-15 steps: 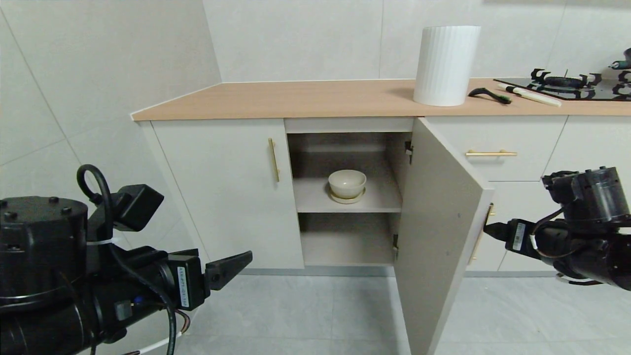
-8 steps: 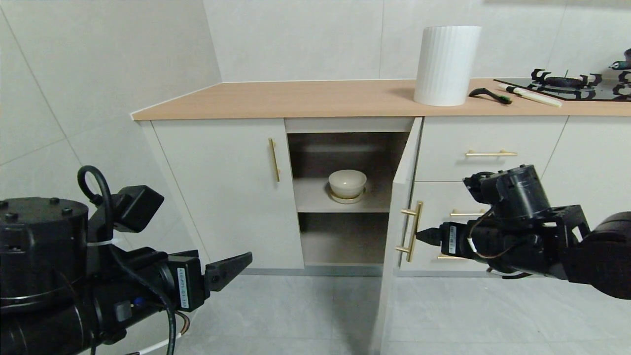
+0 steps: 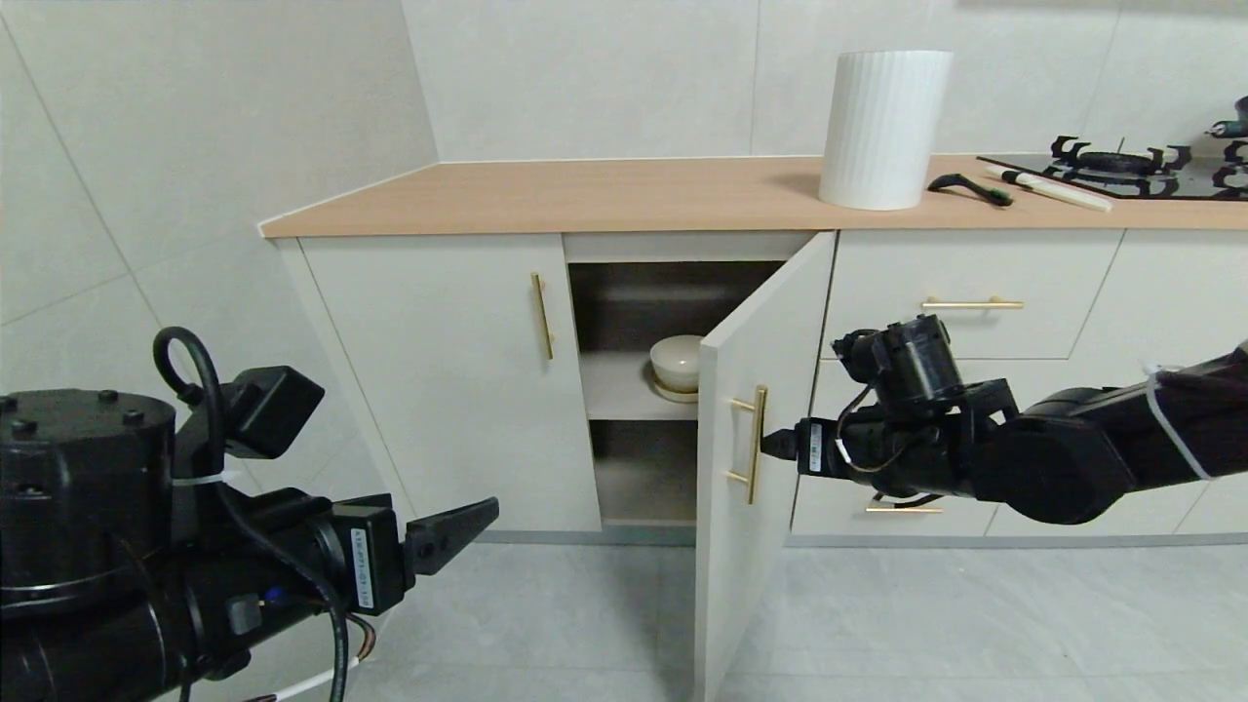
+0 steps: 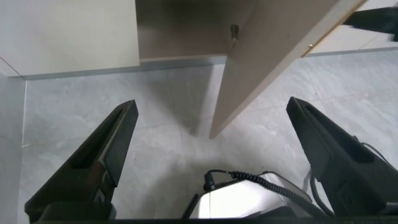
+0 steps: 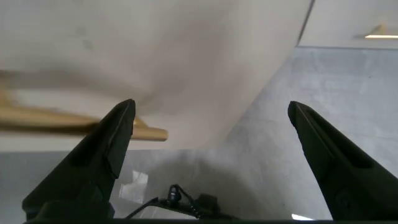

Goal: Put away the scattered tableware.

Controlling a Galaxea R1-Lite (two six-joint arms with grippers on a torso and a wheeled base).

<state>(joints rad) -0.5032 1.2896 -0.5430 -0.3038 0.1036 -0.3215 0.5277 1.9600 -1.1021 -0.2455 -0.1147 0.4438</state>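
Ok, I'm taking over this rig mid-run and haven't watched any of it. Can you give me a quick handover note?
Left gripper: open, empty, held low over the floor, left of the cabinet door.
Right gripper: open, empty, at the door's front beside its gold handle.
Things: the bowl sits on a small plate on the upper shelf.
Done: bowl and plate stowed; door about half shut.
Left: push the door fully closed. A peeler and a pale utensil lie on the countertop; possibly they need stowing too.
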